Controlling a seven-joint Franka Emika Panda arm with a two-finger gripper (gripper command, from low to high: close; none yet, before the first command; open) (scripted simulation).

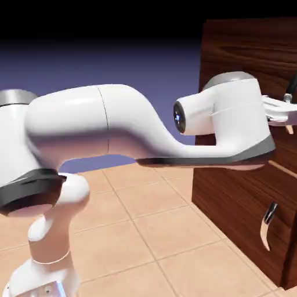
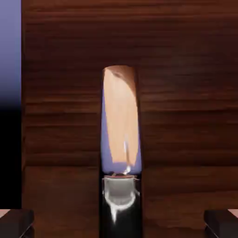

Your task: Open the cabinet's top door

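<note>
Cabinet [image 1: 249,191] stands at the right of the exterior view on the tiled floor [image 1: 145,232], its top door [image 1: 255,52] shut flush above the shorter lower panel [image 1: 243,220], whose curved handle [image 1: 268,225] hangs free near the bottom right. The white arm [image 1: 116,125] reaches level across to the door, and the pincer [image 1: 288,113] is spread wide at the picture's right edge, holding nothing. In the hand view the top door's handle [image 2: 121,153] runs straight up the middle, its shiny bar between the two grey fingertips [image 2: 16,222] at the bottom corners, with a clear gap on each side. The step in hand looks like the final approach to the grasp. To do it well, I would keep the handle centred between the tips, push on until they straddle the bar rather than its black foot, then close and pull along the door's swing, not straight back. Whether the tips already pass the bar cannot be told. The cabinet's left edge [image 2: 22,93] shows in the hand view with open backdrop beyond it, and the floor in front of the cabinet gives room to draw the arm back; the lower handle sits well below the hand.
</note>
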